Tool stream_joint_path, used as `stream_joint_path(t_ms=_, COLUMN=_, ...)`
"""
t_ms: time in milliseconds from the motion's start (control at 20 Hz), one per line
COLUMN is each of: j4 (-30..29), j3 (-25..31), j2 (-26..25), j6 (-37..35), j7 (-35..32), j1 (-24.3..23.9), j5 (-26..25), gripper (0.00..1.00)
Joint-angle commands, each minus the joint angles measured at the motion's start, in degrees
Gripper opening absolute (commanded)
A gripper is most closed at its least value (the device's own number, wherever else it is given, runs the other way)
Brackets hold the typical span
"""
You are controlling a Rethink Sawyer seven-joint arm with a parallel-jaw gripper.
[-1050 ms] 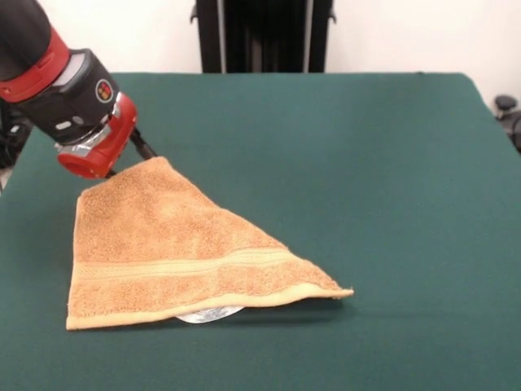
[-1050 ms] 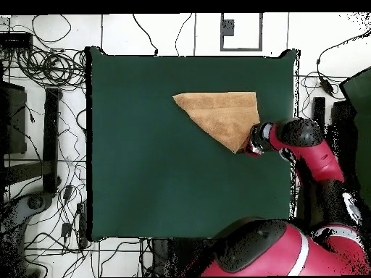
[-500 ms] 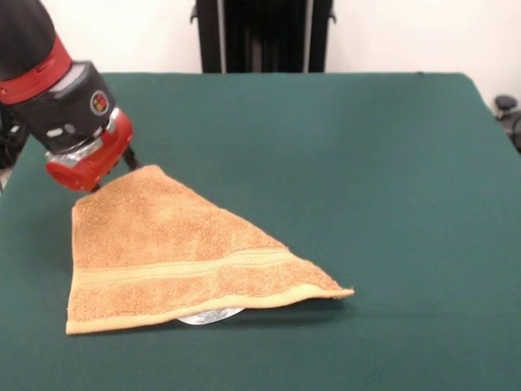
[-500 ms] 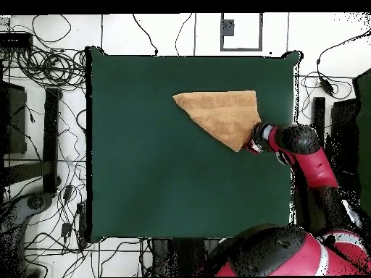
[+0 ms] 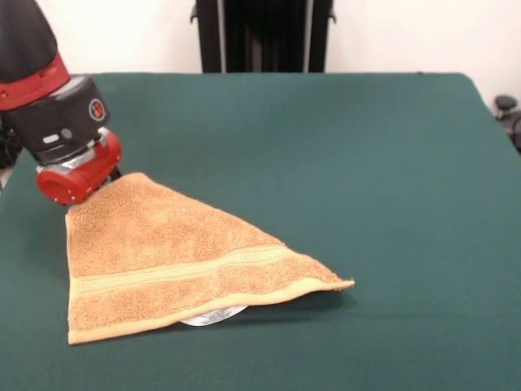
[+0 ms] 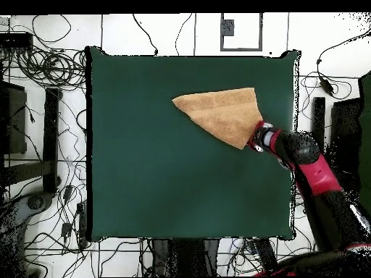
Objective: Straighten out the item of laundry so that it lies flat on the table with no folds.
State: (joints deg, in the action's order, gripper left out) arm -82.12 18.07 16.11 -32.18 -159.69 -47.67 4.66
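The item of laundry (image 5: 179, 252), an orange-tan towel, lies folded into a rough triangle on the table (image 5: 366, 163), with a woven band along its near edge. A silvery round object (image 5: 212, 315) peeks out under that edge. My gripper (image 5: 110, 175) sits at the towel's far left corner, shut on it, with the tips mostly hidden by the red wrist and the cloth. That corner is raised slightly off the table. In the overhead view the towel (image 6: 228, 112) is near the table's (image 6: 159, 166) upper right, and the gripper (image 6: 253, 137) is at its lower right tip.
The table's edge (image 5: 16, 204) runs close beside the gripper in the front view. A black stand (image 5: 264, 37) rises behind the far edge. Cables (image 6: 43, 65) lie on the floor around the table in the overhead view.
The gripper has moved left and toward the near side in the front view, dragging the towel's far corner with it. The towel's fold has widened slightly, and its right tip stays in place.
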Motion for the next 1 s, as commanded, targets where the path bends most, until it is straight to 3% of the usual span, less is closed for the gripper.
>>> stream_joint_path(t_ms=50, j4=0.5, j3=15.8, j2=-20.7, j6=32.5, j7=11.2, j1=-5.2, j5=-12.8, gripper=1.00)
stream_joint_path(t_ms=250, j4=0.8, j3=16.1, j2=-20.0, j6=30.8, j7=6.6, j1=-4.9, j5=-14.6, gripper=1.00)
stream_joint_path(t_ms=400, j4=-1.6, j3=16.5, j2=-18.5, j6=25.1, j7=0.7, j1=-4.8, j5=-9.3, gripper=1.00)
stream_joint_path(t_ms=700, j4=-9.9, j3=24.9, j2=-19.6, j6=17.7, j7=-1.2, j1=-11.0, j5=-1.9, gripper=1.00)
stream_joint_path(t_ms=1000, j4=-17.1, j3=29.2, j2=-18.9, j6=13.2, j7=-4.2, j1=-15.3, j5=2.9, gripper=1.00)
